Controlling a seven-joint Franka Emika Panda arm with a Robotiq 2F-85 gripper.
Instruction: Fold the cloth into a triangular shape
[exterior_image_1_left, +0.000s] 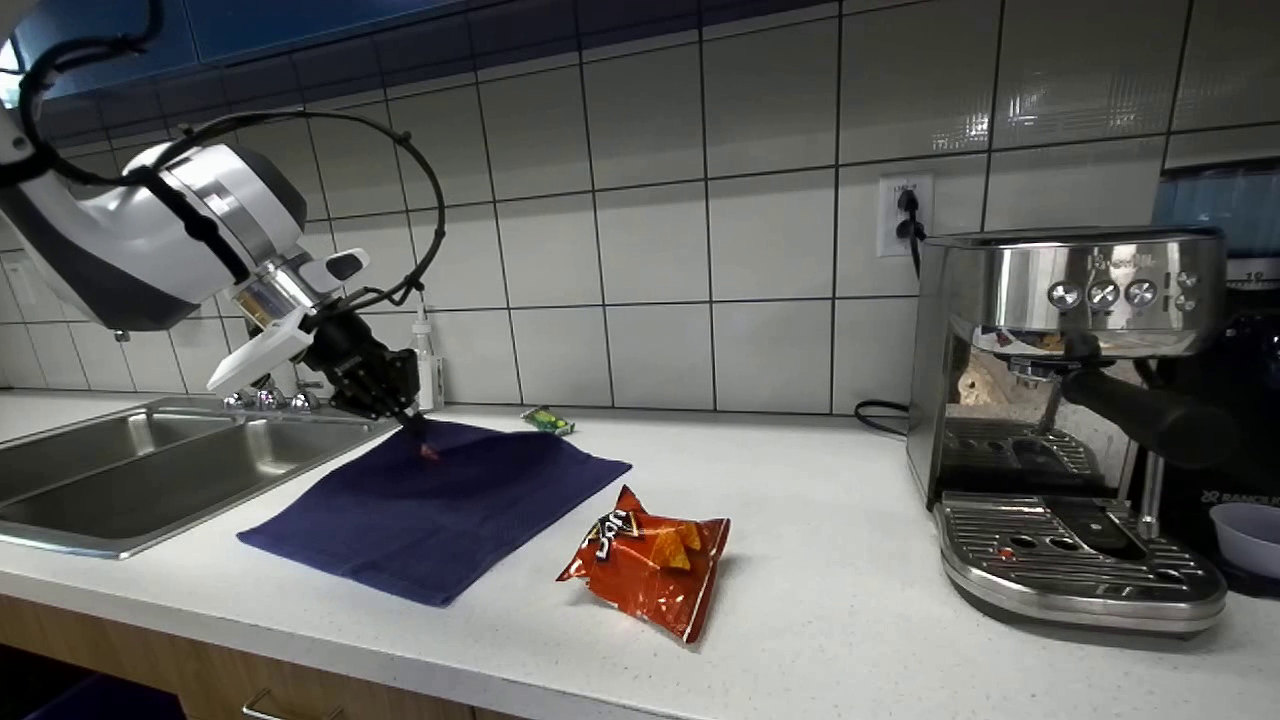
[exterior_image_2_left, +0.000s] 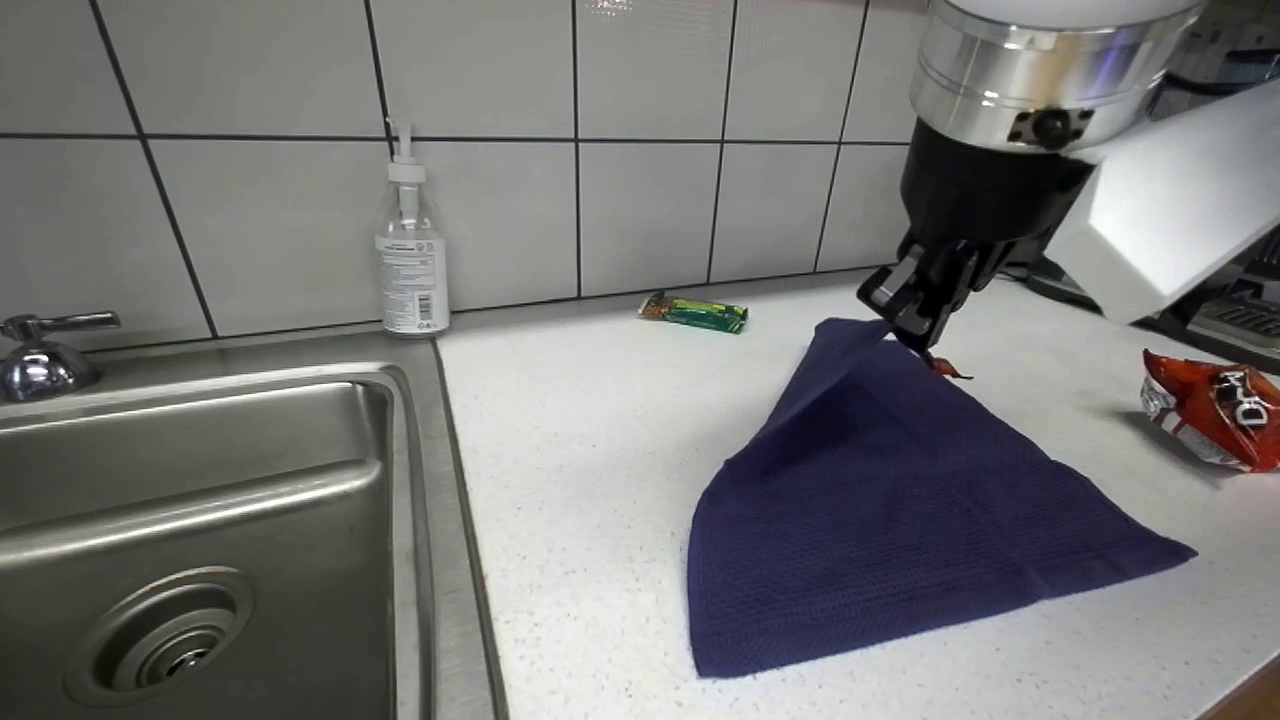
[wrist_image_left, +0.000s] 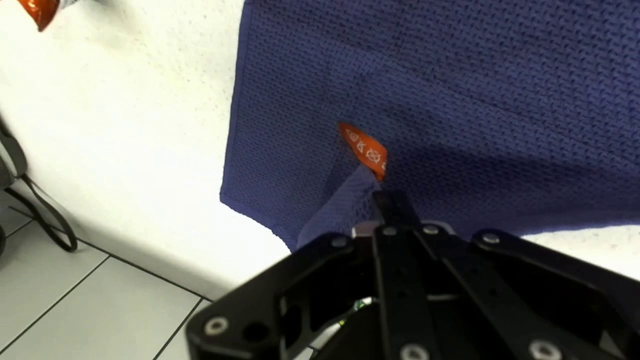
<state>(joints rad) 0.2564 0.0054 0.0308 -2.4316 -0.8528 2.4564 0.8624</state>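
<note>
The dark navy-blue cloth (exterior_image_1_left: 440, 510) lies spread on the white counter and also shows in an exterior view (exterior_image_2_left: 920, 510) and in the wrist view (wrist_image_left: 475, 80). My gripper (exterior_image_2_left: 920, 345) is at its far part, in both exterior views (exterior_image_1_left: 415, 425). In the wrist view the fingertips (wrist_image_left: 395, 202) are together on a raised fold of the cloth. A small orange tag (wrist_image_left: 367, 152) with white symbols sticks out beside the fingertips. The cloth rises toward the fingers, while its near edge lies flat. The exact pinched part is hidden between the fingers.
An orange-red snack packet (exterior_image_1_left: 650, 560) lies near the cloth's side. A green wrapper (exterior_image_2_left: 700, 313) and a soap bottle (exterior_image_2_left: 412, 250) are by the tiled wall. A metal sink (exterior_image_2_left: 410, 560) borders the counter. A coffee machine (exterior_image_1_left: 1080, 290) stands farther along.
</note>
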